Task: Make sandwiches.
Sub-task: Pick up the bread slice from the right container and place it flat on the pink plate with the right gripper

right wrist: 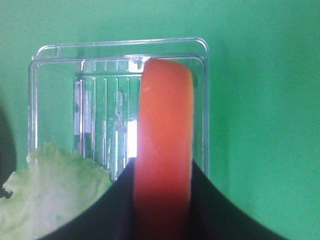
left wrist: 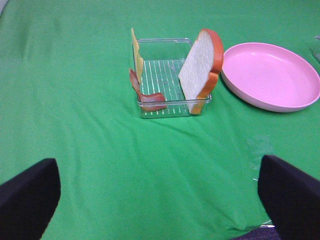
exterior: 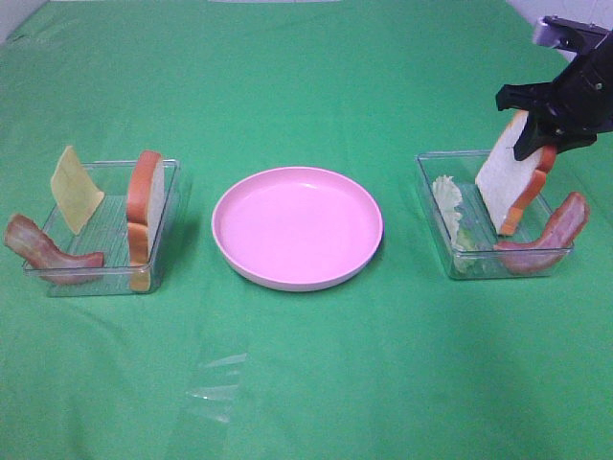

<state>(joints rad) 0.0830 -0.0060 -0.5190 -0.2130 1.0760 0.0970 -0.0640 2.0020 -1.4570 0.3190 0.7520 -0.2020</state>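
My right gripper (exterior: 538,120) is shut on the top of a white bread slice (exterior: 510,177) with orange-brown crust and holds it upright, lifted over the right clear tray (exterior: 450,251). The right wrist view shows its crust (right wrist: 165,145) between my fingers. Pale green lettuce (exterior: 452,218) and a bacon strip (exterior: 548,236) stay in that tray. The left tray (exterior: 170,192) holds a yellow cheese square (exterior: 75,189), a bacon strip (exterior: 43,251) and a second bread slice (exterior: 146,213). My left gripper (left wrist: 160,200) is open, well back from the left tray, and out of the high view.
A round pink plate (exterior: 297,226) sits empty between the two trays on the green cloth. A scrap of clear plastic film (exterior: 215,383) lies on the cloth in front of the plate.
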